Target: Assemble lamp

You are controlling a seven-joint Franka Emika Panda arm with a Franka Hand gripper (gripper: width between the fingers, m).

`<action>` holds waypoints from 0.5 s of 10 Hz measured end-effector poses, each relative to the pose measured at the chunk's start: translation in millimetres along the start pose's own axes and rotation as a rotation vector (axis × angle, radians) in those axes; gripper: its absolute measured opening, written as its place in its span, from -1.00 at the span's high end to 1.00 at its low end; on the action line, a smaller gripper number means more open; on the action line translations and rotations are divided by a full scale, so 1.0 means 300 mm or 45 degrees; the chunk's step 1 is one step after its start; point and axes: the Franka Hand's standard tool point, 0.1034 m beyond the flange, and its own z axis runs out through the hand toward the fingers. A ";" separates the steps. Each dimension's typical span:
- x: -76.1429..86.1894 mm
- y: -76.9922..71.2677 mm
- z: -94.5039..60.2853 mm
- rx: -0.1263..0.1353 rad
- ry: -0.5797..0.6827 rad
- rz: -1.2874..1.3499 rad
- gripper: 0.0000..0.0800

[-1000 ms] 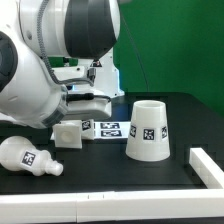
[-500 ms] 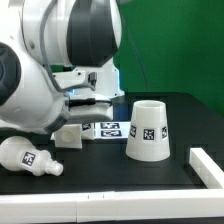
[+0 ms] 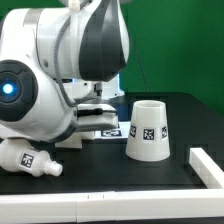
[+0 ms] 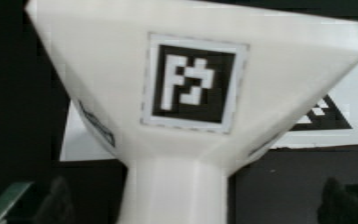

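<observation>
In the wrist view the white lamp base [image 4: 190,90], with a black-and-white tag on its face, fills the picture and narrows to a stem. My gripper [image 4: 188,205] is open, with its dark fingers [image 4: 25,200] wide apart on either side of that stem and not touching it. In the exterior view my arm hides part of the base. The round-headed bulb [image 3: 25,160] lies on its side at the exterior view's front left. The tapered shade [image 3: 148,130] stands mouth-up to the exterior view's right of the arm.
The marker board [image 3: 110,128] lies flat behind the arm and shows under the base in the wrist view [image 4: 327,115]. A raised white border runs along the front [image 3: 60,212] and at the exterior view's right [image 3: 205,165].
My arm has swung down and forward over the base, which showed beside the marker board before and is now partly covered. The bulb and the shade have not moved.
</observation>
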 end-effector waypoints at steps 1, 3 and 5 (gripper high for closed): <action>0.000 -0.003 0.000 -0.001 0.002 -0.004 -0.75; 0.000 -0.004 -0.001 -0.001 0.003 -0.005 -0.75; 0.000 -0.006 -0.001 -0.002 0.002 -0.007 -0.33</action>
